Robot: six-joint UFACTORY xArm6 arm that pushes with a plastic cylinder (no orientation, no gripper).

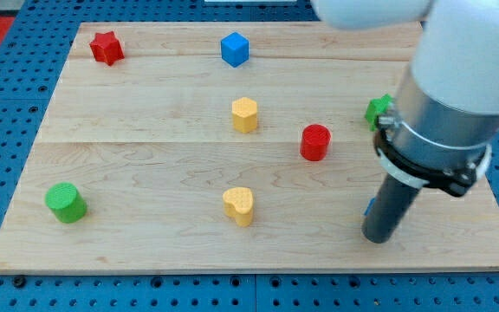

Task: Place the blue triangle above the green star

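Now my tip [378, 237] is resting near the board's bottom right, and a small blue sliver, probably the blue triangle [368, 208], is peeking out just at the rod's left side, mostly hidden. No fingers are existing here, only the rod. The green star [377, 111] is sitting higher, partly covered by the arm. I judge the pushing is just beginning; next the triangle is needing to travel upward past the star.

This looks like a robotics lab bench. A pale wooden board [145, 130] lies on a blue perforated metal table [16, 87], the kind with a grid of mounting holes. Small coloured test blocks sit scattered to the view's left of my tip [378, 237].
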